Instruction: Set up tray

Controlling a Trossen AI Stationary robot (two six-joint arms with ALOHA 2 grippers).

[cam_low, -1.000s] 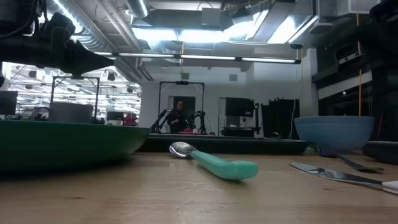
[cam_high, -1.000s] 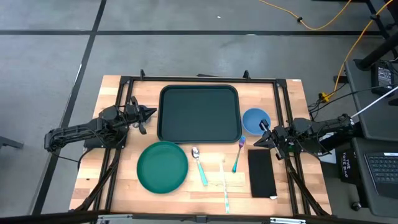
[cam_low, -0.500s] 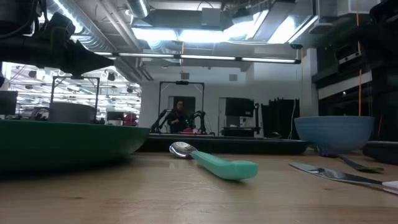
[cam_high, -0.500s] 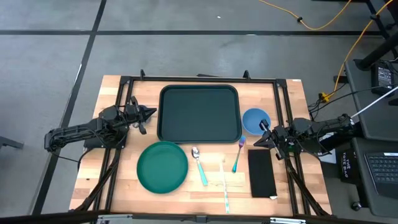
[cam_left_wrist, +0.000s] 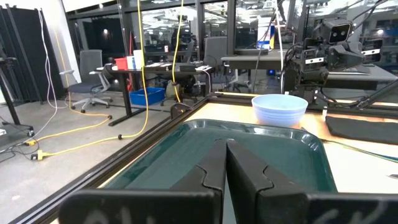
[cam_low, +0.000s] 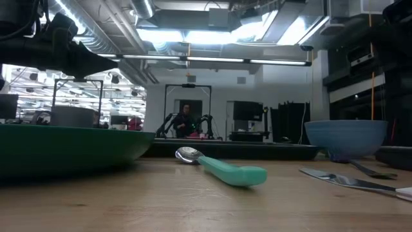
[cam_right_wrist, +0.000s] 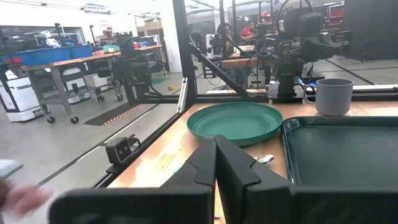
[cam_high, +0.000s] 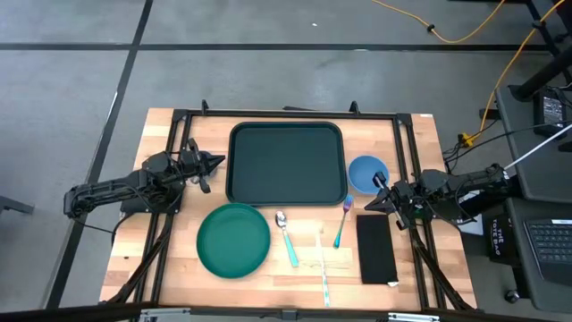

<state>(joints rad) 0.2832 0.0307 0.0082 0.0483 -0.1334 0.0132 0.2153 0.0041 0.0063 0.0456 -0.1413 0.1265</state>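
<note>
No change: tray [cam_high: 286, 163] unmoved.

A robotics lab in an open industrial hall

The wooden table [cam_high: 179, 268] sits inside a black metal frame [cam_high: 286, 114] on a grey concrete floor [cam_high: 268, 72] marked with dark tape lines, and yellow cables [cam_high: 465, 31] trail across it. Beyond the table stand workbenches [cam_left_wrist: 149, 65], rolling office chairs [cam_left_wrist: 90, 78], blue storage bins [cam_left_wrist: 146, 96] and glass partitions, under exposed ceiling ducts and strip lights [cam_low: 212, 35]. Another robot rig [cam_right_wrist: 292, 37] stands farther off, and people sit at desks in the background.
</note>
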